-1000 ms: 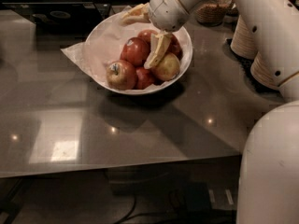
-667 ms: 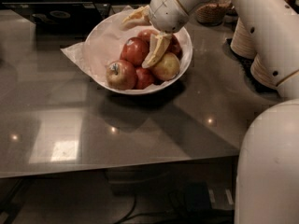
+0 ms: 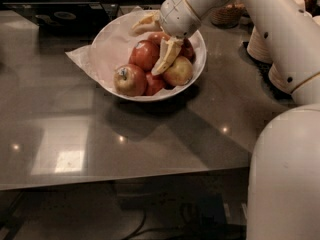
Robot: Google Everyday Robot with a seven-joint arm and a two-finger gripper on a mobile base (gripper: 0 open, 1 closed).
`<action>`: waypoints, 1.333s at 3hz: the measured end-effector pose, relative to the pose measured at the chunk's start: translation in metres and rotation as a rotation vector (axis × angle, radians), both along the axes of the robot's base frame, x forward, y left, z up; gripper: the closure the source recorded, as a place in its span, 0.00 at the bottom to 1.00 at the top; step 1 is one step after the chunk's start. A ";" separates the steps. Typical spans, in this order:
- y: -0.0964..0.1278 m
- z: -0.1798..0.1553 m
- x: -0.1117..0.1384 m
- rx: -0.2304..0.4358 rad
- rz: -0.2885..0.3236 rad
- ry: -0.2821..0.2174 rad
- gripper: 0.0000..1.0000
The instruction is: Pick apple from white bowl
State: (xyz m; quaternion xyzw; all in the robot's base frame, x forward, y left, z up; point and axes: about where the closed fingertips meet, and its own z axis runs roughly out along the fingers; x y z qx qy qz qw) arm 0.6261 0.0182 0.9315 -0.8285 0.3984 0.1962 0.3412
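The white bowl [image 3: 197, 76] with crumpled white paper lining stands at the back middle of the grey table. Several apples lie in it. The deep-red apple [image 3: 144, 55] lies at the centre, a red-yellow apple [image 3: 129, 80] in front left, a yellow-green apple [image 3: 179, 72] to the right. My gripper [image 3: 154, 41] hangs over the bowl, open. One cream finger [image 3: 145, 23] lies behind the deep-red apple and the other finger [image 3: 166, 57] reaches down along its right side, between it and the yellow-green apple.
Stacked cream paper bowls [image 3: 259, 45] and a wicker basket [image 3: 227, 15] stand at the back right. A dark tray [image 3: 62, 17] lies at the back left. The table's front edge [image 3: 125, 180] runs below the bowl. My white arm fills the right side.
The gripper has sunk slightly toward the apples; the bowl and apples have not moved.
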 end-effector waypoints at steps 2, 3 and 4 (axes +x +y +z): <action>0.002 -0.007 0.006 0.000 -0.006 0.029 0.27; 0.003 -0.009 0.008 0.001 -0.007 0.043 0.30; 0.003 -0.009 0.008 0.001 -0.007 0.043 0.38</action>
